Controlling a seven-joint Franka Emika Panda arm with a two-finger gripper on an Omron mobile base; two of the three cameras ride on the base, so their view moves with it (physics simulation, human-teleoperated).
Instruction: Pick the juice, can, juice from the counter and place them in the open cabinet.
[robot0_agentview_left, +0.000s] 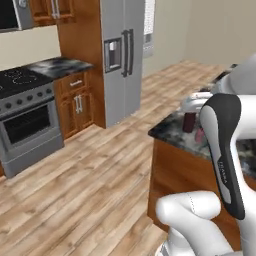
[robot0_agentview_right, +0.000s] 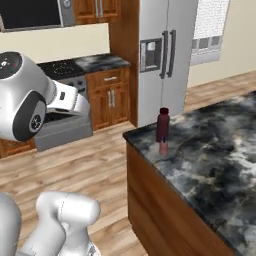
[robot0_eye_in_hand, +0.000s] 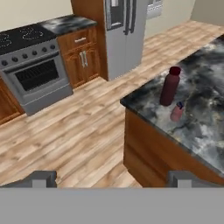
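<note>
End effector (robot0_eye_in_hand: 112, 180): fingers spread wide, nothing between them, hanging over the wood floor short of the island's corner
Surface (robot0_eye_in_hand: 205, 109): marbled stone island top on a brown wooden base
Maroon bottle (robot0_eye_in_hand: 169, 86): upright near the surface's corner
Small reddish container (robot0_eye_in_hand: 177, 112): just beside the bottle, nearer the edge; too blurred to tell what it is
Fridge (robot0_agentview_right: 162, 55): grey, against the far wall
Stove (robot0_eye_in_hand: 33, 72): left of the brown base cupboards

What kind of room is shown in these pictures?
A home kitchen, rendered: a stove with an oven, a tall grey fridge, and a marbled stone counter with a dark bottle on it.
</note>
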